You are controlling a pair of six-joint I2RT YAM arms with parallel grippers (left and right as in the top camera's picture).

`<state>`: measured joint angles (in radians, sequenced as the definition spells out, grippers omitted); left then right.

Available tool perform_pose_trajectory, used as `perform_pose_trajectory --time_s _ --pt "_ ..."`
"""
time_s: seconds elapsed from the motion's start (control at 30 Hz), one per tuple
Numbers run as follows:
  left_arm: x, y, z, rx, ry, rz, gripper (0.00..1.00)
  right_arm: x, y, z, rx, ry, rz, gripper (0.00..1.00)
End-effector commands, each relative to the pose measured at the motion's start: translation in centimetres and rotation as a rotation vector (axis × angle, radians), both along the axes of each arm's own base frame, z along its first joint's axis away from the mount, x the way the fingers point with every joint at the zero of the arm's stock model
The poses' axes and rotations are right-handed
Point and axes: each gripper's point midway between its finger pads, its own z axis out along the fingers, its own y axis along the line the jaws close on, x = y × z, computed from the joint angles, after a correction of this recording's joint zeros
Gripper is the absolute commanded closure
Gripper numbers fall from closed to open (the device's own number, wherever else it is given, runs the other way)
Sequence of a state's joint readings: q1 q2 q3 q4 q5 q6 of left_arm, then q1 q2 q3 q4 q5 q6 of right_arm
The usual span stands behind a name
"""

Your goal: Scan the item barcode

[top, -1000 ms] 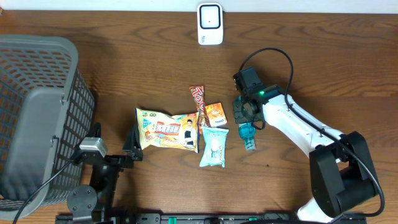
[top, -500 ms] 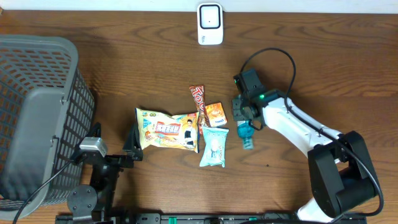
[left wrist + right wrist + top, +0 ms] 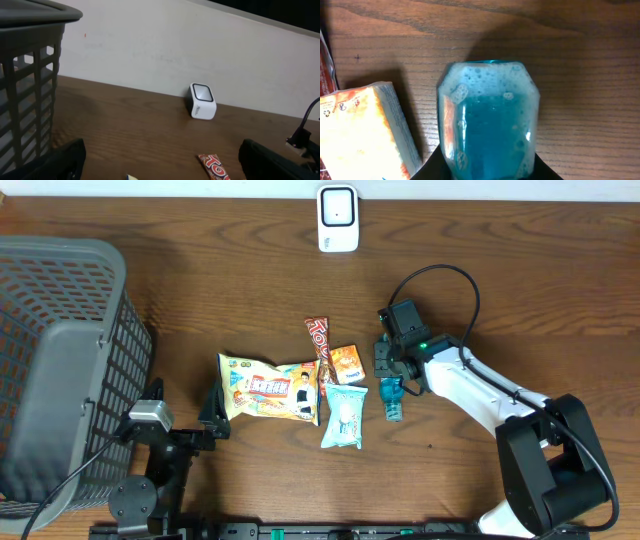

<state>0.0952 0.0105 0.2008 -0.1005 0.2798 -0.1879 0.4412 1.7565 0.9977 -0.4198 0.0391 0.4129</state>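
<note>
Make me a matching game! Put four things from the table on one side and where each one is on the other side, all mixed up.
Things:
1. white scanner
2. grey basket
3. blue bottle
4. orange box

Places:
A. at the left end of the table
B. gripped in the right end effector
C. at the far edge, in the middle
D. right beside the red candy bar

Pairs: 1-C, 2-A, 3-B, 4-D

blue bottle point(image 3: 391, 398) shifted slightly left
</note>
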Motion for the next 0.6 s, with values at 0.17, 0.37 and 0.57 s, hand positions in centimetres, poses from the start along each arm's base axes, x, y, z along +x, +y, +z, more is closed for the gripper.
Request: perform_pose_trajectory --time_s 0.17,0.37,0.57 --pt "0.2 1.9 -2.7 -0.017 0.098 0.115 0.02 -3.0 2.8 2.5 0.213 0.086 0.200 0.99" --pt "0.3 0.8 -3.3 -0.020 0.110 0.049 0.02 -3.8 3.5 8.3 0.295 -0.024 0.264 0.99" --pt "0.7 0.9 -7.4 -0.025 0.195 0.051 0.02 -5.6 5.1 11.5 0.430 -0.031 0.336 0.99"
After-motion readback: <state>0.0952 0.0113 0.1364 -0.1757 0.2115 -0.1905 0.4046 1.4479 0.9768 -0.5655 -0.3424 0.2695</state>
